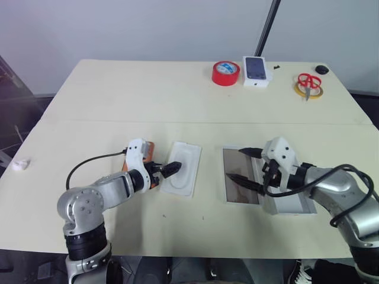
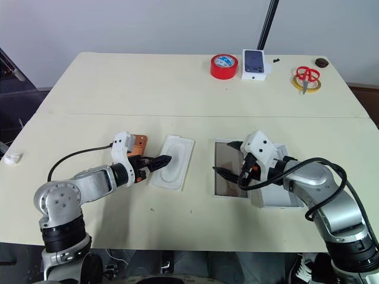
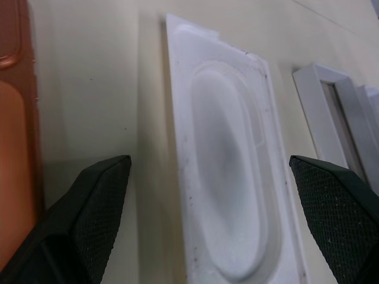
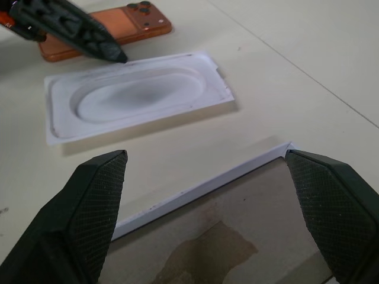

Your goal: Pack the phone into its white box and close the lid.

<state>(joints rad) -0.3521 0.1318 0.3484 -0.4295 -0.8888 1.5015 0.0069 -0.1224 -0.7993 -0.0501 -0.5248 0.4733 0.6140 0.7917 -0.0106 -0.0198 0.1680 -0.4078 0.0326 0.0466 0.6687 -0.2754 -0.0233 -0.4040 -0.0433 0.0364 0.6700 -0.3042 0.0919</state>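
Note:
The copper-orange phone (image 4: 106, 29) lies flat on the table, partly hidden behind my left wrist in the eye views (image 1: 148, 147). To its right lies a thin white moulded insert (image 1: 183, 168). My left gripper (image 1: 169, 168) hangs open at the insert's left edge, between phone and insert, holding nothing. The white box (image 1: 226, 177), with its brownish floor, sits right of the insert. My right gripper (image 1: 246, 165) stands open low over the box, empty. The lid (image 1: 291, 205) lies right beside the box, largely under my right forearm.
At the table's far edge stand a red tape roll (image 1: 225, 73), a small white box with a dark phone picture (image 1: 257, 71), red scissors on a yellow ring (image 1: 309, 84) and a small black object (image 1: 321, 69). A white scrap (image 1: 21, 165) lies far left.

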